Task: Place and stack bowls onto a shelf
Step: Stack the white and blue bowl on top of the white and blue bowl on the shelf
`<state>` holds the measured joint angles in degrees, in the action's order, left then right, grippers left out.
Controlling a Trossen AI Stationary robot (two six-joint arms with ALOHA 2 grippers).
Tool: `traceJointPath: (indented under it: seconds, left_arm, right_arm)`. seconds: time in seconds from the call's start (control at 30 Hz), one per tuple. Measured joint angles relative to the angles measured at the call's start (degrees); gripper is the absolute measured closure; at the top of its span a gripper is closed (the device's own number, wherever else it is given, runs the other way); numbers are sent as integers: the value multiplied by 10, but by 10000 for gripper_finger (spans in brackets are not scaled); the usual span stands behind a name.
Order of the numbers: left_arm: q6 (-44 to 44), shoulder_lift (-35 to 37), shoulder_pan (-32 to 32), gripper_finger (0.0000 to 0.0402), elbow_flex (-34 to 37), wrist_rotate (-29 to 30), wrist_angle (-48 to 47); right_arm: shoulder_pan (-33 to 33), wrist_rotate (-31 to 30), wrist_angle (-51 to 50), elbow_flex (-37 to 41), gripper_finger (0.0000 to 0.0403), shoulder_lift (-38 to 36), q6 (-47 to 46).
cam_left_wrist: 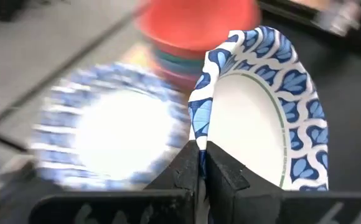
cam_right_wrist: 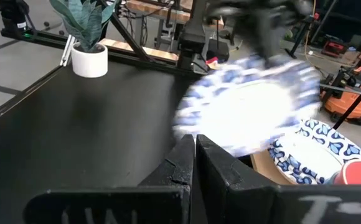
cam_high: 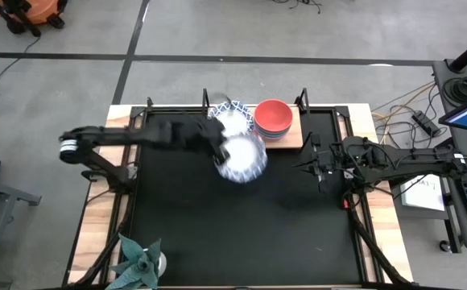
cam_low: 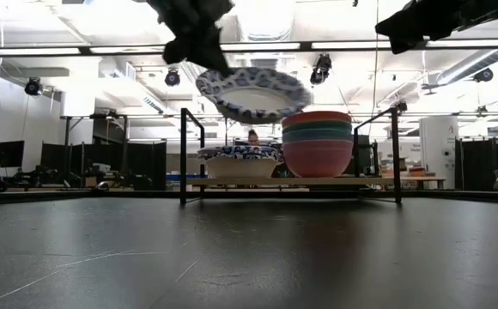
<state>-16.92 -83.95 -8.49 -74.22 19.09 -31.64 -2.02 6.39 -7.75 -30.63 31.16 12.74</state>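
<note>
Left tool (cam_left_wrist: 199, 163) clamped on patterned bowl (cam_left_wrist: 261, 106) rim, airborne before shelf (cam_low: 292, 181); next: lower onto white stack (cam_high: 232, 118).

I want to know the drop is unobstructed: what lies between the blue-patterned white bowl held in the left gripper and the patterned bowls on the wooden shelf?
Nothing: the low view shows open air between the held blue-patterned white bowl and the stacked patterned bowls.
</note>
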Motion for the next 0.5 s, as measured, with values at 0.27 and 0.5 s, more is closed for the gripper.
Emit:
traceJointPath:
  seconds: [0.27, 0.5]
  left_arm:
    - [53, 22, -154, 401, 0, -17, -6]
    - [69, 2, -198, 395, 0, -27, 14]
  right_arm:
    - [0, 0, 5, 0, 394, 0, -1]
    - [0, 0, 7, 0, 394, 0, -1]
